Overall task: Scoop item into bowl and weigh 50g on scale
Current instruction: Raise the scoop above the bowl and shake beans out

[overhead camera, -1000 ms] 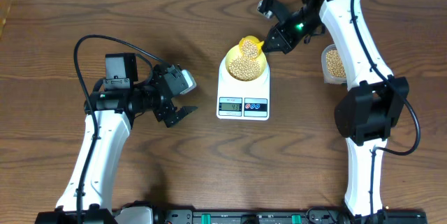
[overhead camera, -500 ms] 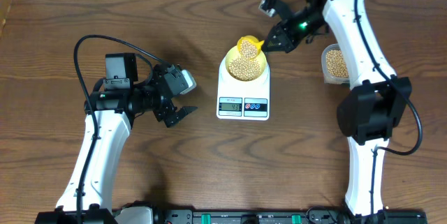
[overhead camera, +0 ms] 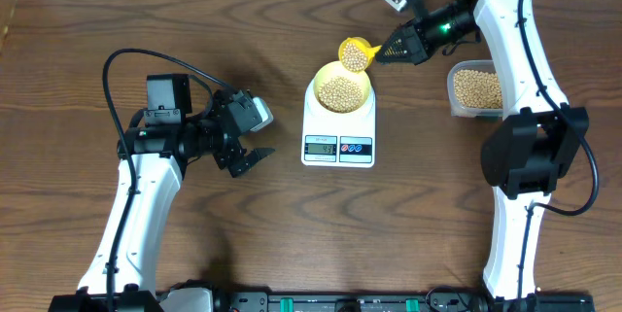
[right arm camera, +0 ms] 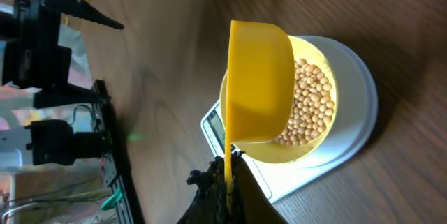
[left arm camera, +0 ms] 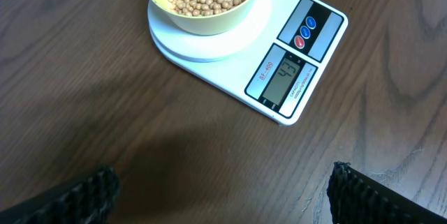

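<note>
The white scale (overhead camera: 338,145) stands mid-table with the pale yellow bowl (overhead camera: 318,84) on its platter, holding a heap of tan beans (overhead camera: 340,92). My right gripper (overhead camera: 389,52) is shut on the handle of a bright yellow scoop (overhead camera: 355,54). The scoop hangs just above the bowl's far rim full of beans. From the right wrist, the scoop (right arm camera: 258,84) covers part of the bowl (right arm camera: 279,155), and the right gripper (right arm camera: 227,189) pinches its thin handle. My left gripper (overhead camera: 258,137) stands open left of the scale. The left wrist view shows the bowl (left arm camera: 209,25) and the scale (left arm camera: 293,70) ahead of the left gripper (left arm camera: 223,196).
A clear plastic tub (overhead camera: 452,93) of beans sits at the right, under my right arm. Bare wooden table (overhead camera: 292,225) stretches in front of the scale and to its left.
My right gripper has lifted the scoop back and to the right, off the bowl, and the arm has uncovered more of the tub. The left arm has not moved.
</note>
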